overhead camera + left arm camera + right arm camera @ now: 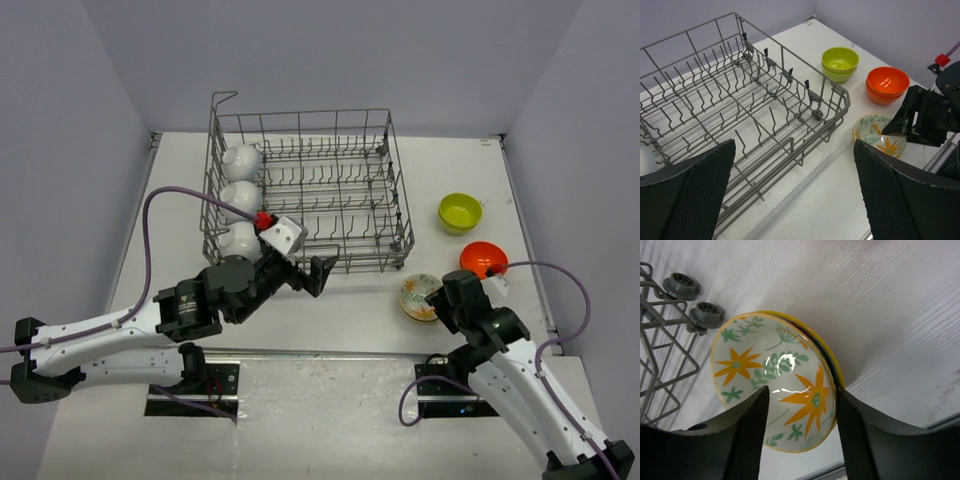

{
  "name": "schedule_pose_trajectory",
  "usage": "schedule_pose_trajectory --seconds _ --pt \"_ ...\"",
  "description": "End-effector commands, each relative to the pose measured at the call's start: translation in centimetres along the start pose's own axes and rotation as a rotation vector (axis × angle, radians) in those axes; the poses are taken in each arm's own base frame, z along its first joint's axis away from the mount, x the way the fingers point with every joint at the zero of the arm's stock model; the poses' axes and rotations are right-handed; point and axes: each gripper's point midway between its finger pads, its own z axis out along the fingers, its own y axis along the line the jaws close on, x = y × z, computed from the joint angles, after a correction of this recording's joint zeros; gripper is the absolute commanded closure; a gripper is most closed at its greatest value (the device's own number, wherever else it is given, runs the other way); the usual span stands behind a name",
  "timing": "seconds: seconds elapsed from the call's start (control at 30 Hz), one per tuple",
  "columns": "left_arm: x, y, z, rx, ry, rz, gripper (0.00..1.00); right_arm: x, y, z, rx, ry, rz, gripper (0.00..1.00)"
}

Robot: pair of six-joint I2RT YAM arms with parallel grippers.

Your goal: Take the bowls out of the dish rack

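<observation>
The unloading looks about two-thirds done. On the tabletop [330, 312] to the right of the dish rack [404, 200] sit the yellow-green bowls [460, 211], the orange bowls [484, 259] and the floral bowls [767, 365], each pair nested. Three white bowls [240, 195] stand in a row down the rack's left side.

The step in hand appears to be setting down the floral pair. The right pincer [802, 395] stands over its near rim, one finger above the painted inside and the other outside the yellow edge. The gap between the fingers is moderate, and it does not look clamped. The bowl rests on the tabletop just beside the rack's front corner.

The left arm reaches high above the tabletop from its base. Its wrist is turned right along the rack's front wall. The left pincer [795, 150] is spread wide and holds nothing.

I judge that the right pincer must next lift straight up so it does not drag the floral bowl. The left pincer is aimed away from the white bowls, so it must swing back toward that left row. It would take the nearest bowl by its rim and lift it clear of the tines.
</observation>
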Motion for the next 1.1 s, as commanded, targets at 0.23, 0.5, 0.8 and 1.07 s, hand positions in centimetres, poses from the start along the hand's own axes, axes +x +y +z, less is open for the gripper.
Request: schedule_pose_trajectory --seconds 0.23,0.5,0.8,1.07 --pt "-0.3 3.8 1.5 -0.245 -0.024 -0.142 0.0 -2.8 2.9 -4.4 -0.185 -0.065 0.089 0.21" --pt "0.5 5.5 4.5 -0.243 0.006 -0.265 0.0 -5.0 4.1 -7.8 -0.277 -0.126 0.052 0.07" --pt "-1.7 8.7 5.2 -0.413 0.018 -0.266 0.0 -5.5 10.4 -12.1 -0.579 -0.114 -0.157 0.01" --pt "-6.2 12.6 2.2 -0.592 -0.078 -0.211 0.0 -7.2 18.2 -17.8 -0.843 -0.141 -0.357 0.01"
